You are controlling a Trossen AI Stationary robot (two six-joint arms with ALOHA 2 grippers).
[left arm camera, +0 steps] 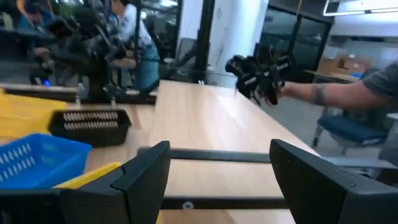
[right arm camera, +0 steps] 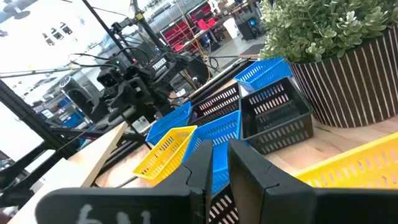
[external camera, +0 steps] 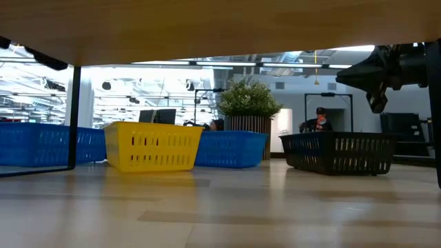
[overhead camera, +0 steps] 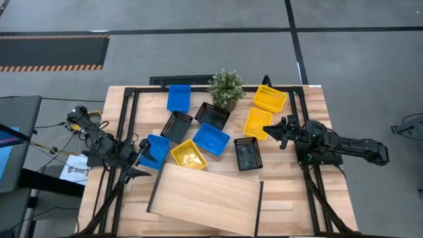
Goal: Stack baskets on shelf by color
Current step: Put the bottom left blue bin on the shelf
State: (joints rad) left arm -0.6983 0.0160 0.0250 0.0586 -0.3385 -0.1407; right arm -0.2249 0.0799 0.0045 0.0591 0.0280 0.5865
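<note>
Left gripper (overhead camera: pixel 140 157), jaws wide and empty, hovers beside the shelf (overhead camera: pixel 205 195). Beyond the shelf, baskets (overhead camera: pixel 211 139) lie scattered across the planked tabletop (overhead camera: pixel 310 125).

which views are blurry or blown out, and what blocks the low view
Low view: the shelf fills the top as a dark band, and the room behind is overexposed. Left wrist view: soft all over, the right gripper smeared. Right wrist view: sharp on the baskets, bright glare in one corner. High view: even light.
</note>
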